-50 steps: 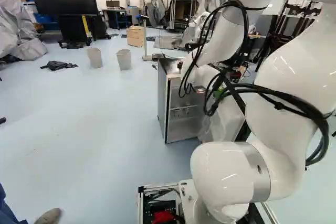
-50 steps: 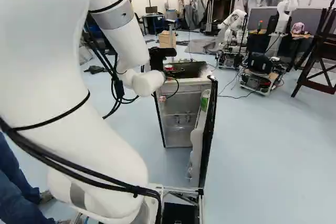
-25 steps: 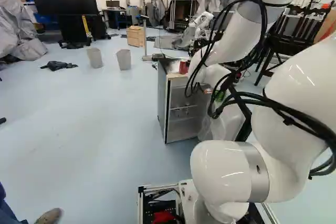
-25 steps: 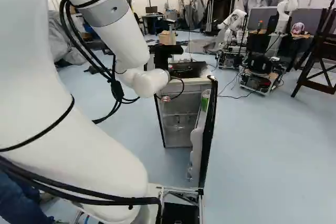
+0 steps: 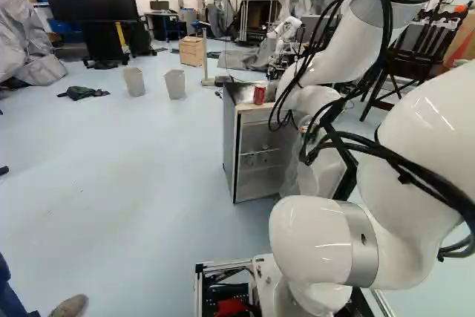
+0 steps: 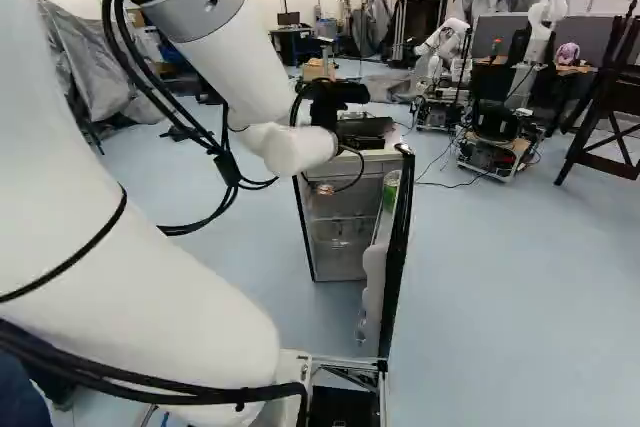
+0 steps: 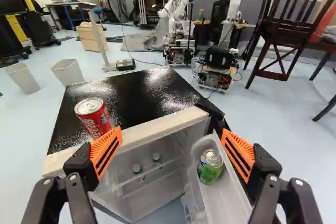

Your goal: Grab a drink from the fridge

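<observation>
In the right base view the black gripper (image 6: 335, 99) is over the fridge top, its fingers hard to make out. The wrist view shows the gripper (image 7: 171, 135) open, its orange pads (image 7: 106, 150) wide apart with nothing between them. Ahead of one finger, a red can (image 7: 94, 117) stands upright on the dark fridge top (image 7: 137, 93); it also shows as the red can (image 5: 259, 94) beside the arm. The fridge door (image 6: 397, 247) hangs open. A green can (image 7: 211, 168) sits in its door shelf, lower and near the other finger.
Small bottles (image 7: 137, 169) stand on a shelf inside the fridge. Two grey bins (image 5: 175, 84) are on the floor beyond the fridge. Another robot (image 6: 441, 67) and a dark wooden chair (image 7: 283, 35) are farther back. A person's shoe (image 5: 69, 306) shows near the base.
The arm has swung right in the left base view, uncovering the red can. In the right base view the gripper has shifted right over the fridge top. The base has not moved.
</observation>
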